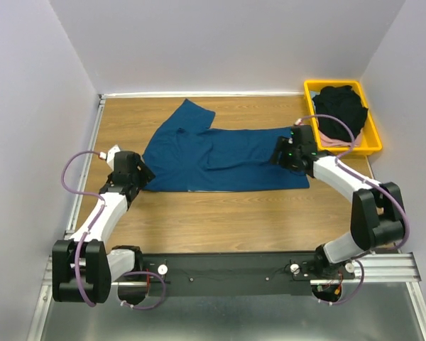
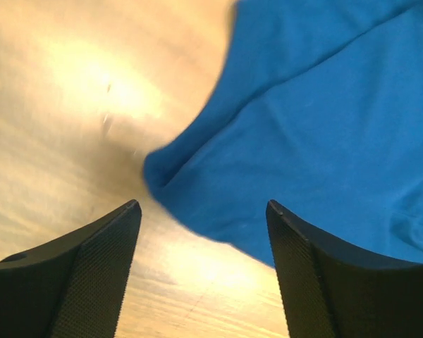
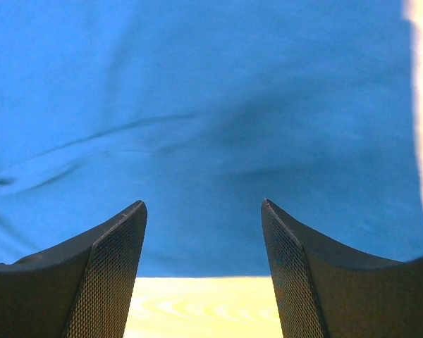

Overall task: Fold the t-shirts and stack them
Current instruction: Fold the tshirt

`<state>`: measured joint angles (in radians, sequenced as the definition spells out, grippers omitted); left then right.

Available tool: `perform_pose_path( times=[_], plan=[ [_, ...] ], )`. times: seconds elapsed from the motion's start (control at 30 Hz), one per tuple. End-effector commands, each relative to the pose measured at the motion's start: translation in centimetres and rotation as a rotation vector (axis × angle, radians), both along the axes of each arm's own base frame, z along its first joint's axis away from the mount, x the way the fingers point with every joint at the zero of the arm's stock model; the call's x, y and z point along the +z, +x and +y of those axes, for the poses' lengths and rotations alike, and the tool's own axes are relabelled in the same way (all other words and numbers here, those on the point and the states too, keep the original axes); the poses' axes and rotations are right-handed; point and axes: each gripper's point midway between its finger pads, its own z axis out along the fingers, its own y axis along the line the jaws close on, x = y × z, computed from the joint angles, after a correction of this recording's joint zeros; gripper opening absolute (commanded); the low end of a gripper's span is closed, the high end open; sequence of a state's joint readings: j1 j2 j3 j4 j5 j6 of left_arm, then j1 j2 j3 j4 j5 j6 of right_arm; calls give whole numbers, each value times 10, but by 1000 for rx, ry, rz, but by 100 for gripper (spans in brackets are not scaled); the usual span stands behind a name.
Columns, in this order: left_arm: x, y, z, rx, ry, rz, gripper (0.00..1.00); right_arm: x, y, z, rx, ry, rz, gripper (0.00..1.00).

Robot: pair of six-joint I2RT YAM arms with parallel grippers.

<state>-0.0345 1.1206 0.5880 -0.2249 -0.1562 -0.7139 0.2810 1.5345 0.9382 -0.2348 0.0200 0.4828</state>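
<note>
While the left pincer (image 2: 203, 205) and right pincer (image 3: 203, 203) both stand apart and empty, the blue shirt (image 1: 220, 153) lies spread on the bench (image 1: 199, 220).
Left pincer is over the shirt's left corner, part cloth and part bare wood below; right pincer is over its right end. Black shirt (image 1: 341, 106) is piled on a pink shirt (image 1: 332, 141) in the yellow tray (image 1: 362, 150), back right.

White arms (image 1: 106, 213), black joints (image 1: 373, 217), purple cables (image 1: 64, 176)
</note>
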Motion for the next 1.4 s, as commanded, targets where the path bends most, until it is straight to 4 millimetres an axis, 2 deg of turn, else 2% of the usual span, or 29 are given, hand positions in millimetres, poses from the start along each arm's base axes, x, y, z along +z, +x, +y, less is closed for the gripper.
perform_pose_path(
  times=[0.0,0.2,0.27,0.57,0.73,0.9,1.07,1.1,1.13,1.17,1.23,1.33,1.37],
  plan=[
    [-6,-1,4,93,-61,-20,77,-3,-15,-35,-135,117,38,72],
    [-23,-1,12,151,-62,-4,70,-17,-26,-56,-197,259,71,72],
    [-28,0,13,160,-60,1,66,-18,-28,-53,-190,289,69,71],
    [-32,5,11,152,-75,-16,53,-29,-39,-75,-257,402,97,70],
    [-38,4,12,163,-75,-16,53,-33,-43,-87,-285,417,93,68],
    [-45,-2,10,177,-93,6,52,-33,-45,-89,-288,432,90,67],
    [-40,-7,19,225,-70,-16,30,-42,-53,-100,-330,430,104,67],
    [-38,-7,27,250,-73,-25,24,-45,-55,-102,-342,432,111,67],
    [-36,-8,30,257,-75,-35,9,-50,-60,-106,-364,434,126,66],
    [-37,-9,32,262,-77,-40,2,-53,-62,-109,-378,432,130,66],
    [-31,-10,34,264,-89,-69,0,-63,-69,-117,-421,434,158,66],
    [-36,-20,44,321,-120,-87,0,-78,-82,-122,-483,477,216,66],
    [-44,-27,47,339,-130,-73,0,-83,-87,-123,-501,488,235,66]
  ],
)
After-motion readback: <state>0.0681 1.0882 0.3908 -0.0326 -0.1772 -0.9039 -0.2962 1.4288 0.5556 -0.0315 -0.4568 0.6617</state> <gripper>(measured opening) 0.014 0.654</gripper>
